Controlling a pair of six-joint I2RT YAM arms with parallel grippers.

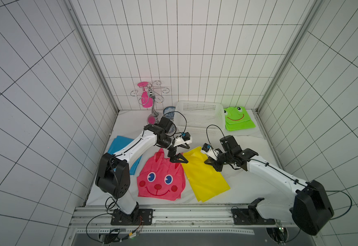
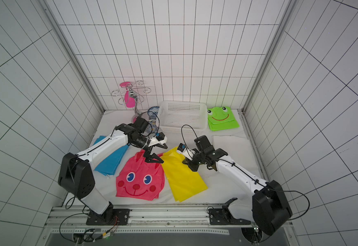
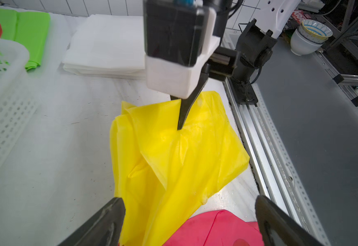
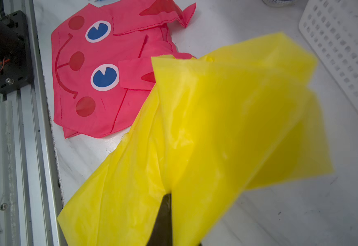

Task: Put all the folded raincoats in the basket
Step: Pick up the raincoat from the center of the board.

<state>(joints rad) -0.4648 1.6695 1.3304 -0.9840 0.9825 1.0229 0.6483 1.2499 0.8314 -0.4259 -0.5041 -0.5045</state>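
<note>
Right claw (image 1: 207,162): clamped partway along the right side of the yellow raincoat (image 1: 205,181). That part is off the tabletop (image 1: 244,187); the rest drapes down and lies flat.
Left claw (image 1: 182,153): jaws wide, holding nothing. It hovers over the seam where the yellow edge meets the pink raincoat (image 1: 160,181).
Raincoat location: mid-tabletop, running toward the near edge and touching the pink one on the side facing the left edge. Not in the basket.
Basket (image 1: 197,103): at the far edge, right of centre, and I see nothing in it. The green raincoat (image 1: 237,119) is just beside it toward the far right corner.
Step, my read: arrange the raincoat with a pinch on its side, before any carry.
How I'd run the carry later: raise the right claw straight up until the trailing hem clears the tabletop. Only then swing toward the far edge, or the hem drags the pink one along.
Fold: a one-sided hang will likely open the folds. I'd bring the left claw onto the opposite side to share the load.
Drop: go in above the rim, lower until the bulk settles inside, then let go.
Watch: film is thin and slippery, so I'd keep moves slow.
</note>
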